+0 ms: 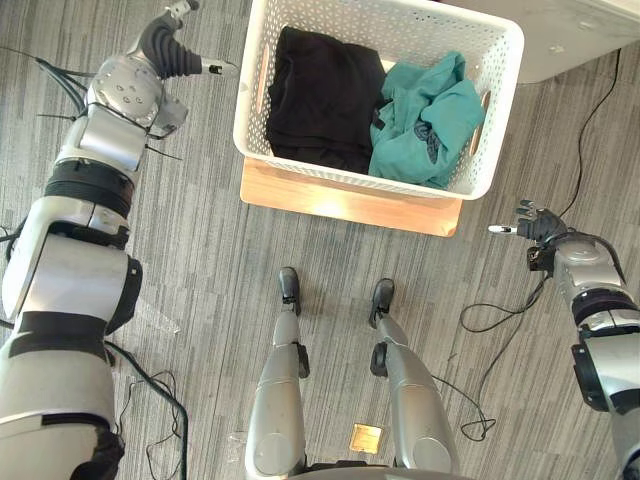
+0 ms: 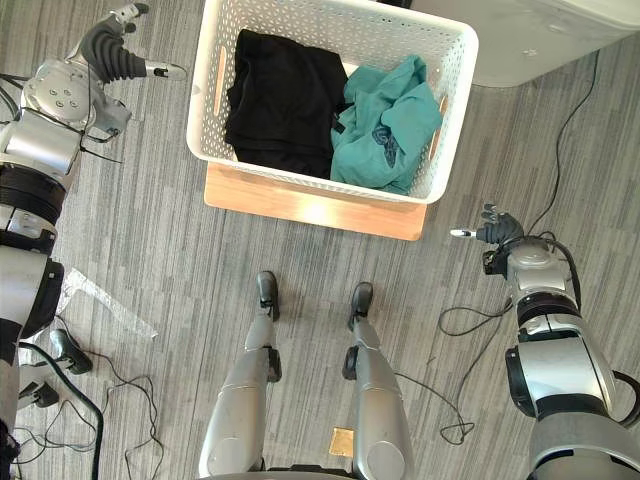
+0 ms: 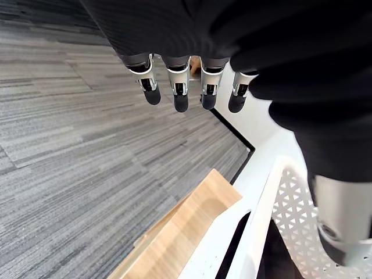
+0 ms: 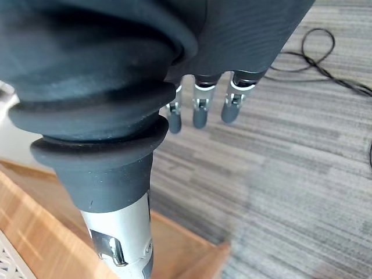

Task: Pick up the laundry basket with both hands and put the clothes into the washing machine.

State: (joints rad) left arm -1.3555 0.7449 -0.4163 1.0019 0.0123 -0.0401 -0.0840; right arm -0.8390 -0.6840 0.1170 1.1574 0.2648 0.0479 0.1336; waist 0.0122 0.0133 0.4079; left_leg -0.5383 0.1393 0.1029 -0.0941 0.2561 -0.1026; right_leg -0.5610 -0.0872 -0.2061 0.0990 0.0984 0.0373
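A white perforated laundry basket [image 1: 330, 178] stands on a low wooden platform [image 1: 345, 208] on the floor ahead of me. Inside it, black clothes [image 1: 320, 95] lie on the left and a teal garment [image 1: 428, 120] on the right. My left hand [image 1: 172, 45] hovers open beside the basket's left side, a short gap away, thumb pointing toward it; its straight fingers [image 3: 180, 96] show above the basket rim [image 3: 261, 197]. My right hand [image 1: 540, 225] is open, low and to the right of the platform's corner, apart from the basket, with its fingers [image 4: 200, 113] straight over the carpet.
The white washing machine [image 1: 580, 40] stands at the back right, just behind the basket. Grey striped carpet [image 1: 200, 250] surrounds the platform. A strip of clear tape [image 2: 100, 298] lies on the floor at the left.
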